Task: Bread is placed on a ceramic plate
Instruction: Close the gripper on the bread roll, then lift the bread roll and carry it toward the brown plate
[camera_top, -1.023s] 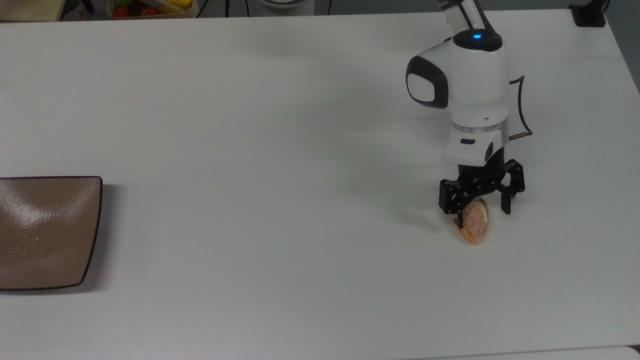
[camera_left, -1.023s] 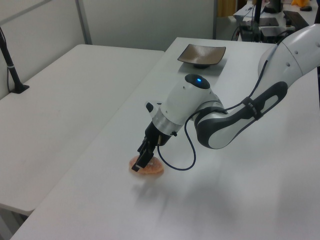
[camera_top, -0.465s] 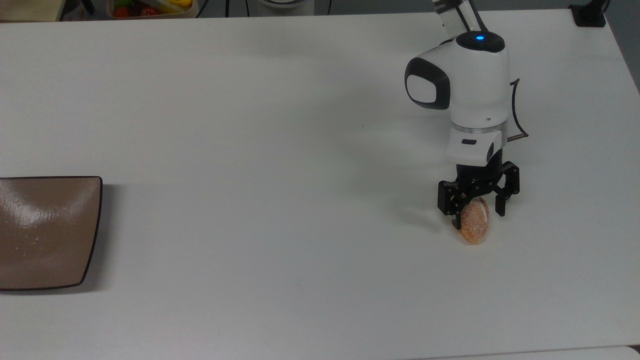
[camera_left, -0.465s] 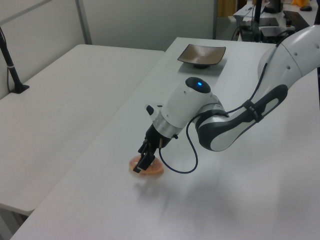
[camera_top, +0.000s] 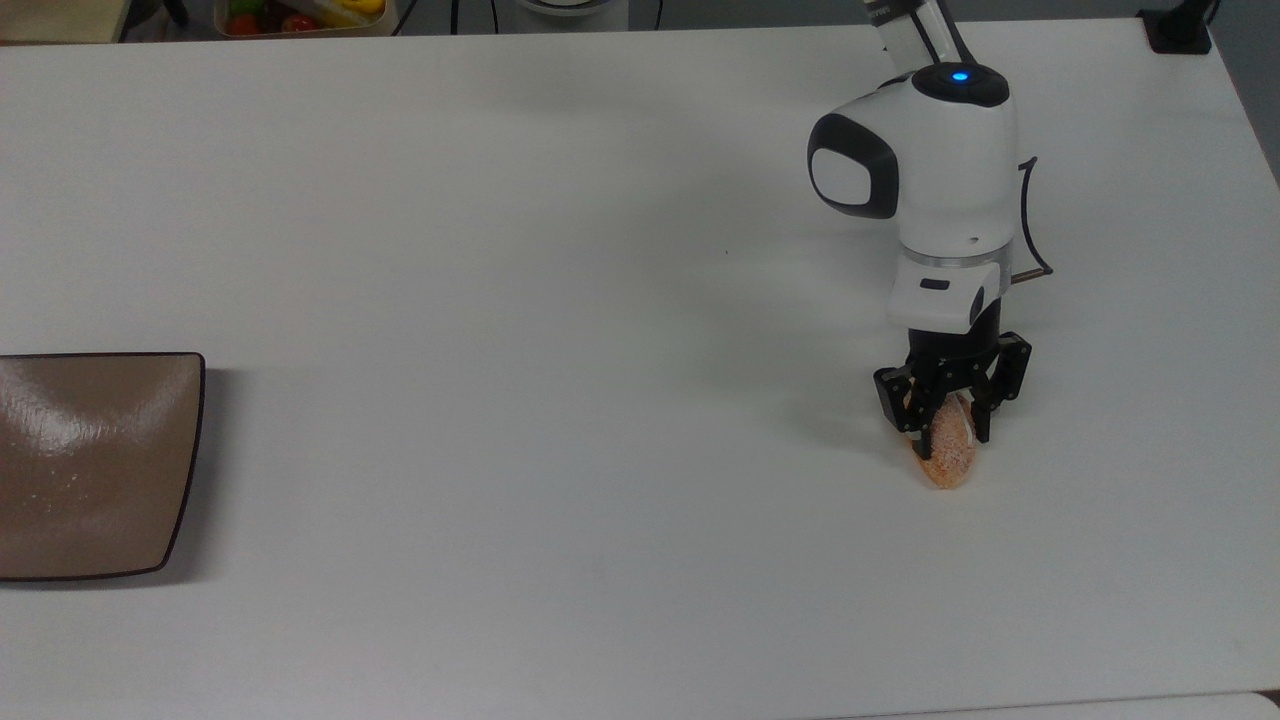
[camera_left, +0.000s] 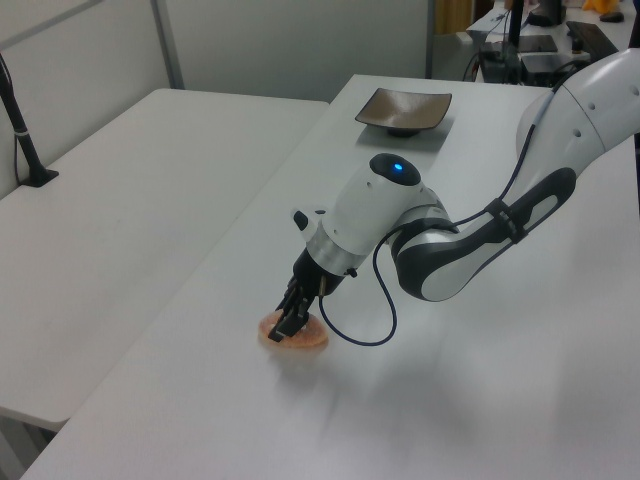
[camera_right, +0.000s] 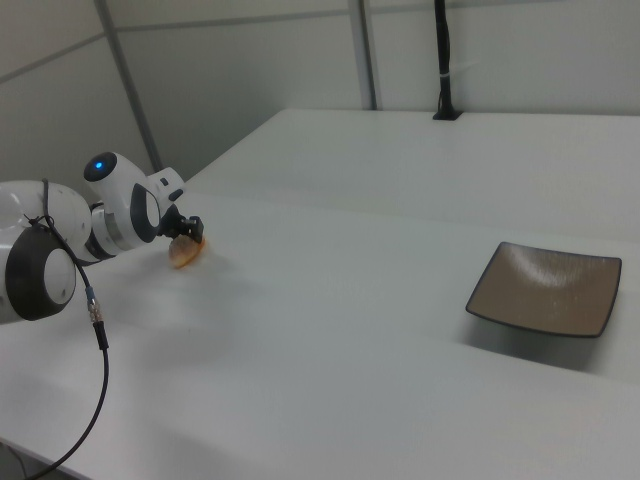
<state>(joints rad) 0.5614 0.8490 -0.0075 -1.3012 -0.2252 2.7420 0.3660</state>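
Note:
The bread (camera_top: 948, 462), a small orange-tan speckled bun, lies on the white table at the top view's right. My gripper (camera_top: 947, 432) points down over it, its black fingers pressed against the bun's two sides, shut on it. The left view has the gripper (camera_left: 290, 325) low over the bread (camera_left: 302, 338) a little below the middle of the picture. In the right view the gripper (camera_right: 190, 237) and bread (camera_right: 187, 252) are at the far left. The ceramic plate (camera_top: 90, 465), glossy brown and square, sits bare at the top view's left edge, far from the bread. The plate (camera_left: 403, 107) (camera_right: 545, 288) also appears in both side views.
A box of colourful items (camera_top: 300, 15) stands beyond the table's far edge at the top view's upper left. A black post base (camera_top: 1180, 30) sits at the far right corner. A second white table (camera_left: 120, 200) adjoins on the left view's left.
The fingers have closed inward from a wide spread until they grip the bread's sides. The wrist shifted slightly. The bread has stayed on the table.

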